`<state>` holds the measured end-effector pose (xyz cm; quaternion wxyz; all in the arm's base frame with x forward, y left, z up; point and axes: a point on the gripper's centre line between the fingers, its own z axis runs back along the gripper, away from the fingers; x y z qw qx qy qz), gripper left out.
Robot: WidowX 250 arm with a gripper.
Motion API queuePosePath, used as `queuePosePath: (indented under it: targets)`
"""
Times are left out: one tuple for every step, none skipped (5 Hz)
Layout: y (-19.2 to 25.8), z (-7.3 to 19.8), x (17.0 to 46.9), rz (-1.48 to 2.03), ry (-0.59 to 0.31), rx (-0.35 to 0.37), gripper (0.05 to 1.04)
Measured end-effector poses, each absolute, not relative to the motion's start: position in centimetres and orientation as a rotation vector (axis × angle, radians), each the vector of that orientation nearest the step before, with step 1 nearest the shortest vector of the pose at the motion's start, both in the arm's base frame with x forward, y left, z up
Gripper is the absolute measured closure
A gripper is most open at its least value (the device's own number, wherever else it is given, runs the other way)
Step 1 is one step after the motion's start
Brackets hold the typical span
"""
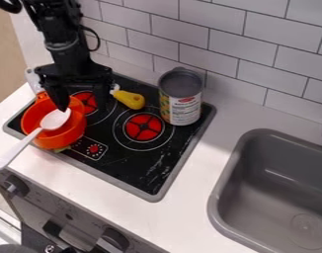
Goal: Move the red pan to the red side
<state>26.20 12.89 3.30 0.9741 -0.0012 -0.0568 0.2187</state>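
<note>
White tile wall (223,44) ran behind the white surface (180,217), w/ a grey sink (256,202) at the right & a black toy stove (127,165) set in at the left.

Red pan (61,139) sat upright at the stove's front-left corner, prob. parked there b/c it kept the 2 red burner discs, 1 near the pan (86,102) & 1 mid-stove (143,127), mostly free. White spoon (55,120) lay w/ its bowl in the pan & its handle out past the front-left rim, so it leaned on the wall rather than on the stove; it'd likely swing or slip if the pan tipped.

Black gripper (83,107) hung over the pan's back-right rim. Jaws were released, spread wide, 1 side above the pan's inside & 1 outside: looked like a setup to pinch the wall. Contact w/ rim: can't tell.

Metal can (182,101) stood upright at the stove's back right, yellow toy (129,99) lay nearer the gripper; both prob. kept back to leave the middle open. Step in hand: the grip, early on. Next: close on the rim, lift level. "Red side" was unclear, poss. a red burner.
</note>
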Motion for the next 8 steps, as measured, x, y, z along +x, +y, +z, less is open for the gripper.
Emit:
queuePosePath:
  targets:
    - [12.9,2.7,26.4,0.496,-0.092,-0.033,0.083]
    - [12.8,1.7,26.2,0.543,-0.054,-0.055,0.083]
    - [12.7,1.1,26.4,0.58,-0.058,-0.045,0.083]
    - [12.4,0.6,26.3,0.588,-0.056,-0.035,0.125]
    - [12.2,0.4,26.4,0.612,-0.057,-0.042,0.373]
    - [12.1,0.1,26.3,0.618,-0.046,-0.036,0.653]
    - [12.0,0.1,26.4,0.625,-0.043,-0.031,0.874]
    - [11.9,0.0,26.5,0.644,-0.033,-0.01,0.989]
